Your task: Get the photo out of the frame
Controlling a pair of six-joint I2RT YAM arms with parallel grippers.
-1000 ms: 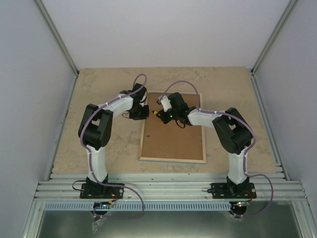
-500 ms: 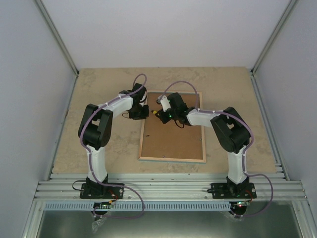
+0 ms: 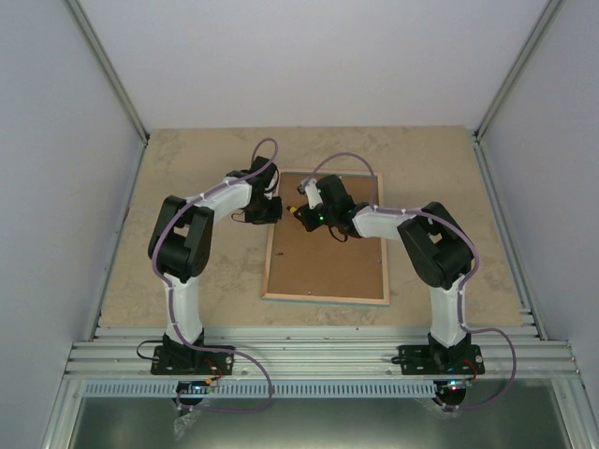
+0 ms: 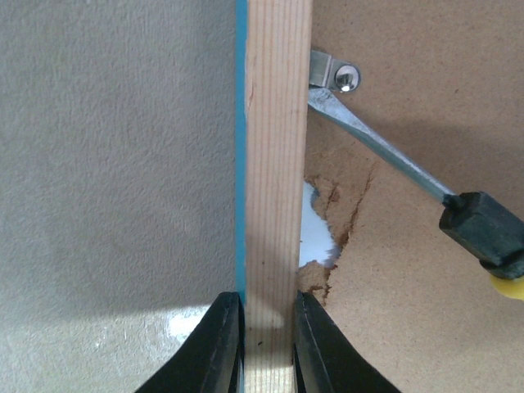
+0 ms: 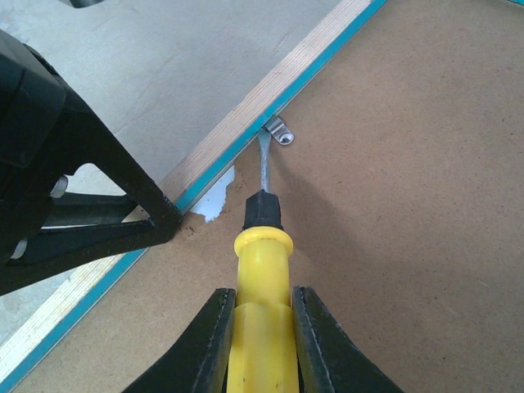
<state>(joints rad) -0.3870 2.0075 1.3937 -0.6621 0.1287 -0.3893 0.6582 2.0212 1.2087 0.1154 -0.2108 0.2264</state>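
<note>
while the frame lies face down on the table, brown fibreboard back up, torn white beside its turquoise-edged wood rim, the left gripper pinches that rim; the right gripper clamps a yellow screwdriver, tip at a clip.

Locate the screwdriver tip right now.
Right wrist view: the screwdriver in the right gripper has its tip at the metal clip on the frame left rail, just beyond the left gripper clamping that rail.

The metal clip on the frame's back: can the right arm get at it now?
Probably yes. The screwdriver in the right gripper has its blade at the clip, with nothing between; the left gripper clamps the frame by its rim, clear of it.
</note>
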